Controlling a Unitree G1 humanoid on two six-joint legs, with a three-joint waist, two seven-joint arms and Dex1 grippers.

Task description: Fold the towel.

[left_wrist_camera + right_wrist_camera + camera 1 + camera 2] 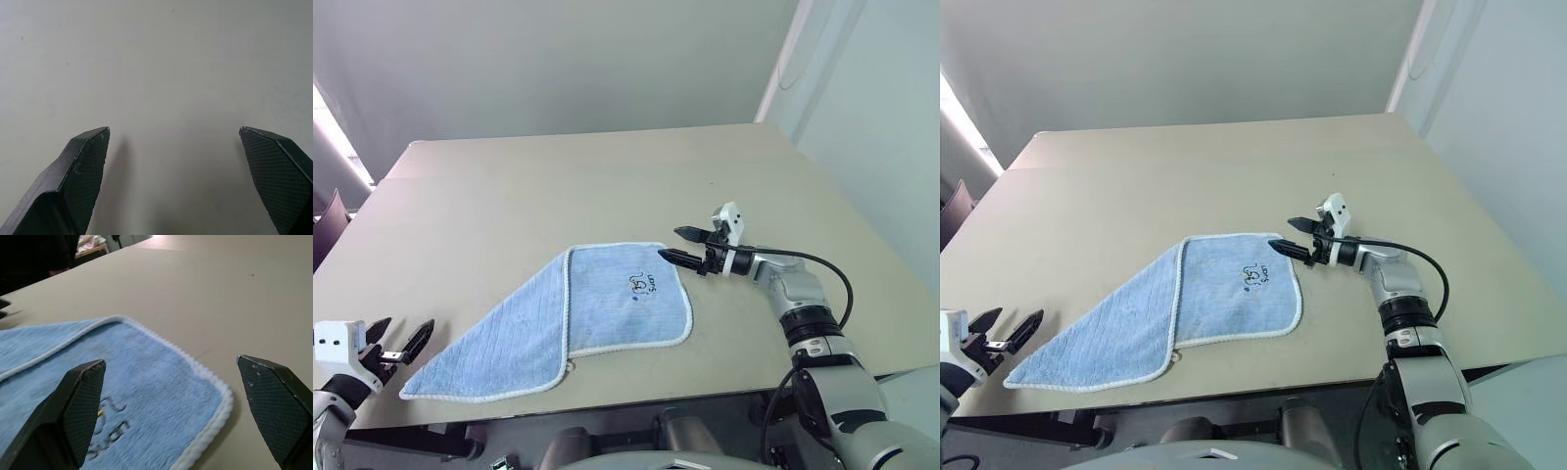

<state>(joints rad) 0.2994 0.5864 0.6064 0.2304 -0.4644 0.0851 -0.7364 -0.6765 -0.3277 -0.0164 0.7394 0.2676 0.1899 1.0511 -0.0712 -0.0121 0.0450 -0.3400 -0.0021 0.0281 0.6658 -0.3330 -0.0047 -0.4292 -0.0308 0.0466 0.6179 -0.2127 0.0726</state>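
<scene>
Left gripper (401,342) spread, empty, off my towel's near-left corner | right gripper (677,245) spread, empty, at far-right corner | towel (558,313) on table (558,186), one flap folded over | fold partly done, I judge.

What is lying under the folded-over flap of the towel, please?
The towel's own lower layer lies under the flap, spreading out toward the right gripper; beneath that is the table. Anything under the cloth is hidden.
</scene>
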